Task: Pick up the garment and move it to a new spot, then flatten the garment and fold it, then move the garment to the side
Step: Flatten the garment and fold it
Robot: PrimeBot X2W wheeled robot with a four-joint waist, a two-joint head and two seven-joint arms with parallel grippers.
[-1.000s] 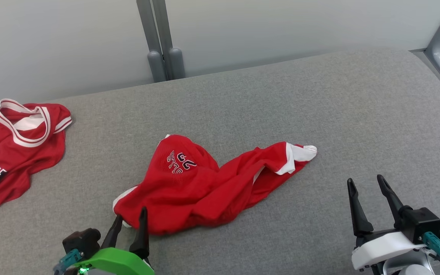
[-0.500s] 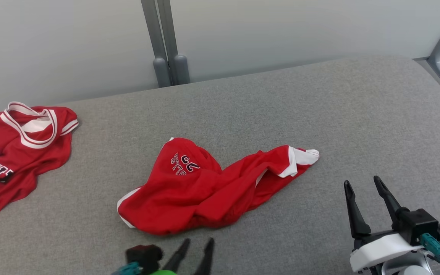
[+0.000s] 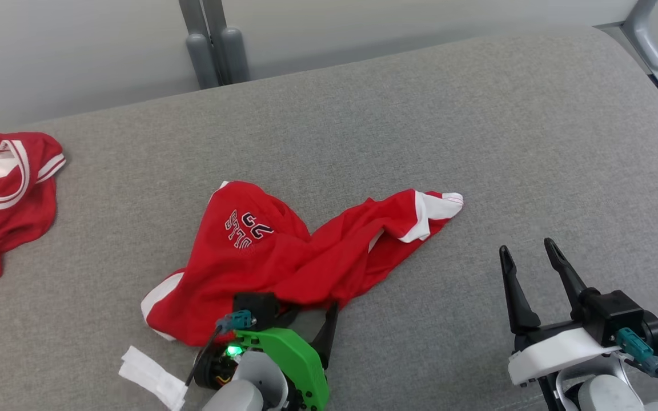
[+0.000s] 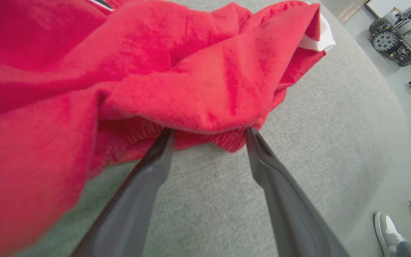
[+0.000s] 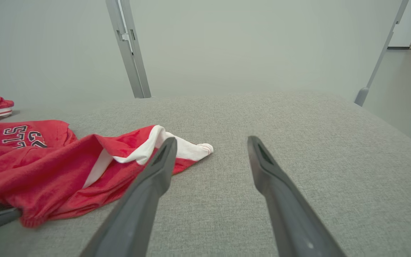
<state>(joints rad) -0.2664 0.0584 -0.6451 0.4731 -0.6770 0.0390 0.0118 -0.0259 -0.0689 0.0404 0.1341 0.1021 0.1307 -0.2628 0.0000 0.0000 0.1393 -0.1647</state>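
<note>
The garment [image 3: 283, 257] is a crumpled pair of red shorts with white trim and a printed number, lying mid-way across the grey padded surface [image 3: 477, 114]. My left gripper [image 3: 313, 308], on its green mount, stands open at the garment's near edge. In the left wrist view the left gripper [image 4: 208, 131] has both tips tucked under the red hem of the garment [image 4: 191, 71], with nothing pinched. My right gripper [image 3: 526, 260] is open over bare padding, right of the garment. In the right wrist view the right gripper [image 5: 211, 141] points past the garment's [image 5: 48, 167] white-trimmed corner.
A second red jersey [image 3: 3, 194] lies at the far left. A white strip [image 3: 152, 377] sits by the left wrist. Grey posts [image 3: 212, 43] stand behind the surface, and its rounded edge falls away on the right. A person's shoe [image 4: 387, 228] is on the floor.
The head camera has shifted. My left gripper moved right along the near edge and forward, so its tips now reach under the garment's hem. The right gripper stays where it was, open.
</note>
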